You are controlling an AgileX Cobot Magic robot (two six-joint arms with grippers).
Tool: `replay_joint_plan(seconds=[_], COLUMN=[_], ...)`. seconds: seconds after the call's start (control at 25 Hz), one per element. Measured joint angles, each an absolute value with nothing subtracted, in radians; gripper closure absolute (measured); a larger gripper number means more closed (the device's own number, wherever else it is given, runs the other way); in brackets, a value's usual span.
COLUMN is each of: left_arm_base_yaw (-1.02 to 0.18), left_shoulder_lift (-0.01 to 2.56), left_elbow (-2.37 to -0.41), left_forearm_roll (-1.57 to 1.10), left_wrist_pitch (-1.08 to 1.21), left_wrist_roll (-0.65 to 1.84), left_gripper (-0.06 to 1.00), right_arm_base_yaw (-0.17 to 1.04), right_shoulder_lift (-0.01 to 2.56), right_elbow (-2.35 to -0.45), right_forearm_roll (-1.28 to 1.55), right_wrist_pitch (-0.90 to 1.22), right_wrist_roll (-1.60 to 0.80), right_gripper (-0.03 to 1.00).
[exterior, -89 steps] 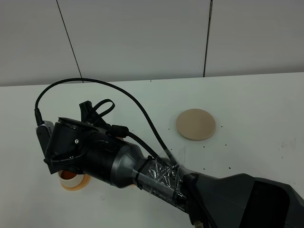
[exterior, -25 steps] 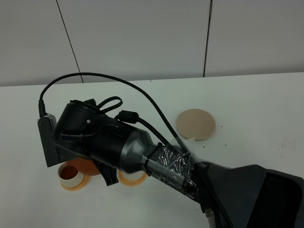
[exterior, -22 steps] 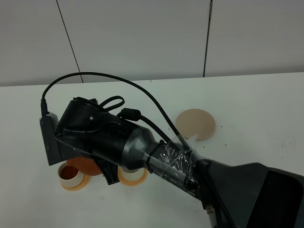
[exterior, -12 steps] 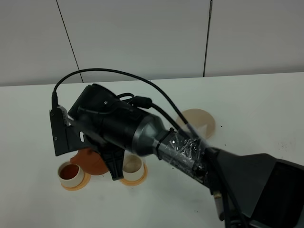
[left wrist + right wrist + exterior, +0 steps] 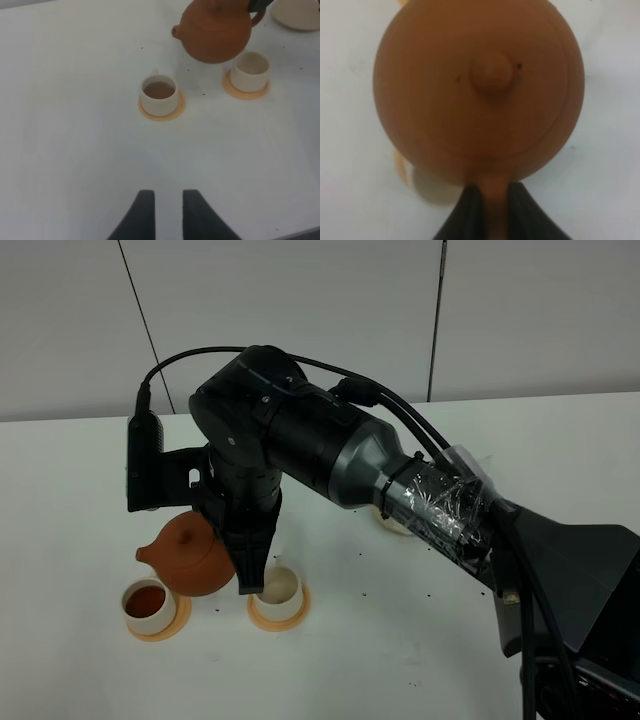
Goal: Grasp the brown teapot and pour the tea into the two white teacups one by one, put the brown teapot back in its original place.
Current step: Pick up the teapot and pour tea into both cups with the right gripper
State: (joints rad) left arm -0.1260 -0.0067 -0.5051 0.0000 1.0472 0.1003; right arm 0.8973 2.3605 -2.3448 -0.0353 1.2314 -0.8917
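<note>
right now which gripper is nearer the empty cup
Right. The right gripper, shut on the teapot handle, hangs just beside the empty cup, a little above it. The left gripper is well back from it, holding nothing.

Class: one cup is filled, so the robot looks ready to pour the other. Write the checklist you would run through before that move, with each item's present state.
1. Right tool clamped on the brown teapot by its handle: ok.
2. Lid seated on the teapot: ok.
3. Filled teacup holds tea: ok.
4. Empty teacup upright and ready: ok.
5. Spout over the empty teacup: not ok; it points toward the filled one.
6. Left tool open, holding nothing and apart from both cups: ok.
</note>
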Motion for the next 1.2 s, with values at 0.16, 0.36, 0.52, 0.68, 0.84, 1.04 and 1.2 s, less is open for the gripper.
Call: replay_joint_plan(seconds=[0.16, 0.36, 0.52, 0.68, 0.84, 1.04, 1.2], left_arm_base_yaw=[-0.126, -0.126, -0.126, -0.126, -0.126, -0.126, -0.126], left_shoulder_lift=[-0.007, -0.007, -0.007, -0.007, -0.007, -0.007, -0.007], left_elbow=[-0.505, -0.505, -0.505, -0.505, -0.505, -0.505, -0.505], left_forearm_roll=[0.0, 0.0, 0.0, 0.0, 0.0, 0.0, 0.0], left_wrist_pitch=[1.047, 1.047, 1.047, 1.047, 1.047, 1.047, 1.047], left_wrist_roll=[0.1, 0.1, 0.1, 0.1, 0.1, 0.1, 0.1], left_gripper=[0.74, 0.74, 0.74, 0.74, 0.74, 0.74, 0.74], right_arm_base_yaw=[0.893, 0.879, 0.863, 0.855, 0.854, 0.848, 0.809], right_shoulder_lift=[2.36, 2.36, 2.36, 2.36, 2.36, 2.36, 2.358], right_elbow=[-2.345, -2.345, -2.345, -2.345, -2.345, -2.345, -2.345], right_forearm_roll=[0.012, 0.092, 0.149, 0.179, 0.182, 0.144, 0.148], right_wrist_pitch=[1.233, 1.233, 1.233, 1.234, 1.234, 1.234, 1.234], right_wrist_roll=[-0.894, -0.913, -0.927, -0.937, -0.941, -0.932, -0.901], right_gripper=[0.87, 0.87, 0.87, 0.87, 0.87, 0.87, 0.87])
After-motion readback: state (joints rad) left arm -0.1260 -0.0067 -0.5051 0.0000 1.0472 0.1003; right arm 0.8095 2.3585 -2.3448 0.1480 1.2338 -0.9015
